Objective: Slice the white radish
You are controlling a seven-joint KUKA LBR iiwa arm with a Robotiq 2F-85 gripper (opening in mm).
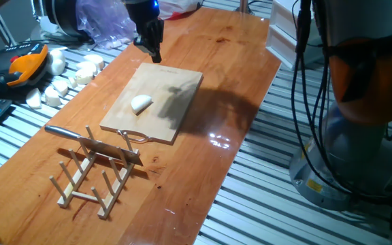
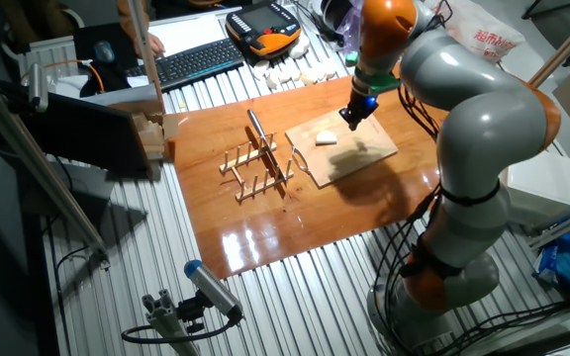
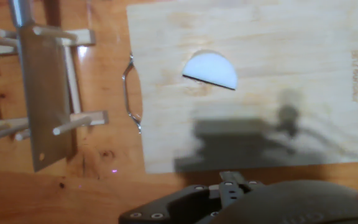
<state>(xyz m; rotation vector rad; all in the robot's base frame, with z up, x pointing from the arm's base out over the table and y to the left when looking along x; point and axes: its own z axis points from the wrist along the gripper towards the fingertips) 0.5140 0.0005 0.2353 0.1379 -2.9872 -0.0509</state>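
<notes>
Your piece of white radish lies on the cutting board mid-table; the gripper hovers above the board's far edge, jaws seemingly pressed together, holding nothing.

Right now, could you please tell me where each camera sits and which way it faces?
One fixed view: raised above the table's end, looking down along it past the wooden rack to the cutting board; claw and robot base show.
The other fixed view: high, off to the side, looking down; the whole arm shows.
Hand view: above, looking down on the white radish and knife; only the hand's dark housing shows.
All share board, radish, knife and rack.
</notes>
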